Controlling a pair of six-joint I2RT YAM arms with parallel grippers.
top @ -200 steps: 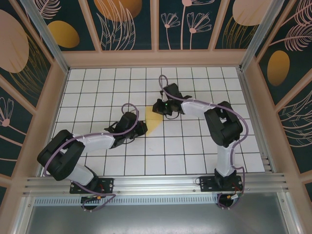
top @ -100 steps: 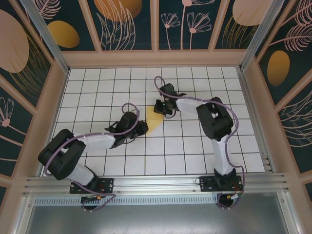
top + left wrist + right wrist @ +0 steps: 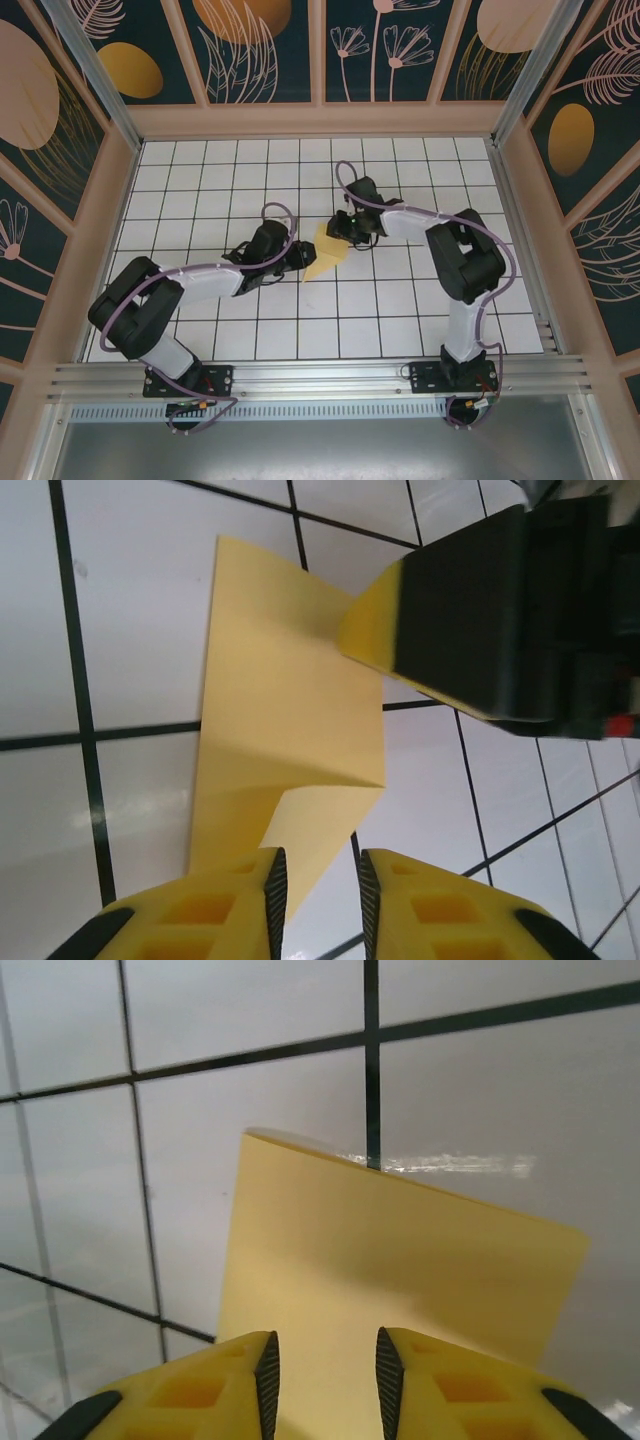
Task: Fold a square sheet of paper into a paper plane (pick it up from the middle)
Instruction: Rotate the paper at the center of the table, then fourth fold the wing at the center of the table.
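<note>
1. While both arms reach in toward the middle of the white tiled floor (image 3: 420,300), the yellow sheet (image 3: 328,254) sits right between them, folded into a wedge-like shape.
2. Left gripper (image 3: 299,258) is up against the sheet's left edge. Its wrist camera shows the yellow fingers (image 3: 210,920) parted by a slim gap, and a narrow flap of paper runs down to the inner edge of one pad.
3. Right gripper (image 3: 345,230) is over at the far right corner. Its own camera has the jaws a slit apart too, with paper visible through the gap.
4. Neither pair is pinched tight on the sheet.
5. From the left wrist, a crease runs across the paper, and one right-arm fingertip (image 3: 372,630) meets its upper edge.
6. The sheet does not lie fully flat.
</note>
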